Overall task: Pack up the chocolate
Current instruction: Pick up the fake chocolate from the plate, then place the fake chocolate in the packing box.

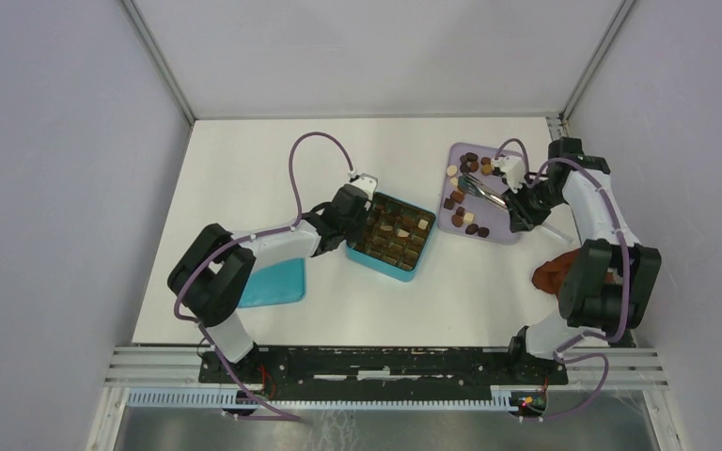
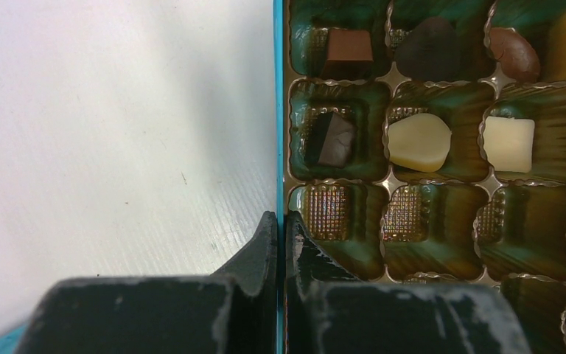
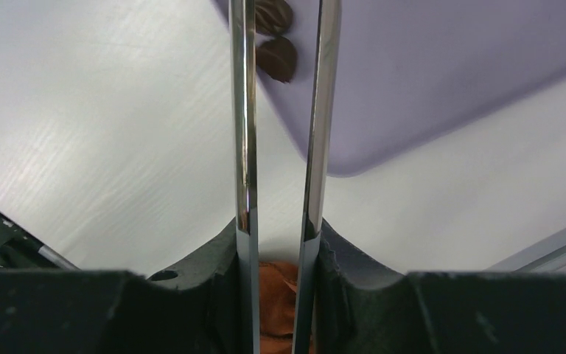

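**Inspection: packing incomplete**

Left end effector [image 2: 281,230] is clamped shut on a side wall of the teal box [image 2: 278,110]. Right end effector [image 3: 278,232] grips the metal tongs [image 3: 244,110], whose arms reach over the lilac tray [image 3: 427,81]. Chocolate [image 2: 418,141] sits in several box compartments. Other pieces lie loose on the tray. Box and tray stand on the tabletop [image 1: 244,169].

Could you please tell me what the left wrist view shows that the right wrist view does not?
Only the left wrist view: the left gripper pinching the teal box by its wall, with dark, brown and cream chocolate in its moulded cells, several of them empty. Only the right wrist view: the right gripper clamping the metal tongs, the corner of the lilac tray, and an orange-brown cloth beneath. Both: the white table and brown chocolate pieces.
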You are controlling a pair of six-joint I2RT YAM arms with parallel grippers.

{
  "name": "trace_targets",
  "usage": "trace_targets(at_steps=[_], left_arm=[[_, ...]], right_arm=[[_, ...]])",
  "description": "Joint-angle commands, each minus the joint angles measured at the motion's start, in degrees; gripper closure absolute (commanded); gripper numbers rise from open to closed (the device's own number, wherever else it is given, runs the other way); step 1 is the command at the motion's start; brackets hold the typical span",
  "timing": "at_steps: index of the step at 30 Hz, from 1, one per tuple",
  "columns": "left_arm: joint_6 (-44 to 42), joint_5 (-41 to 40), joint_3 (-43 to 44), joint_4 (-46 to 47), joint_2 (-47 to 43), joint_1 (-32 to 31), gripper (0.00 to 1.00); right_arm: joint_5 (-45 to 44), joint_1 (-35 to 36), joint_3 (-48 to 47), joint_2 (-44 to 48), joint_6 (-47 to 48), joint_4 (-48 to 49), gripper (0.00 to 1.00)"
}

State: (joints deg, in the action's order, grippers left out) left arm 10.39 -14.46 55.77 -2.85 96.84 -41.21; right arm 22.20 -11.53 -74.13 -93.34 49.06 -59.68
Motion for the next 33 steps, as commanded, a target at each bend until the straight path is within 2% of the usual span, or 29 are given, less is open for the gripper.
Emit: trace_targets(at_steps=[1, 9, 14, 25, 33], left_arm=[[1.88, 0.13, 2.85, 3.20, 0.62, 0.25, 0.98], [2.00, -0.24, 3.05, 3.20, 0.19, 0.24, 0.98], [2.28, -0.66, 1.99, 4.47, -1.30, 0.25, 0.98], [2.07, -0.68, 0.72, 5.65, -3.54, 0.24, 0.98], [0.75, -1.30, -3.78, 10.68, -8.43, 0.12, 0.98]], right_arm=[[7.04, 4.40, 1.37, 8.28, 2.83, -4.68, 1.00], [7.27, 15.15, 7.60, 15.11, 2.85, -6.53, 1.00], [6.69, 17.29, 9.72, 16.81, 1.87, -6.39, 1.00], [-0.83, 20.09, 13.05, 15.08, -3.68, 0.98, 1.00], [2.92, 20.20, 7.51, 16.41, -3.66, -1.17, 1.00]])
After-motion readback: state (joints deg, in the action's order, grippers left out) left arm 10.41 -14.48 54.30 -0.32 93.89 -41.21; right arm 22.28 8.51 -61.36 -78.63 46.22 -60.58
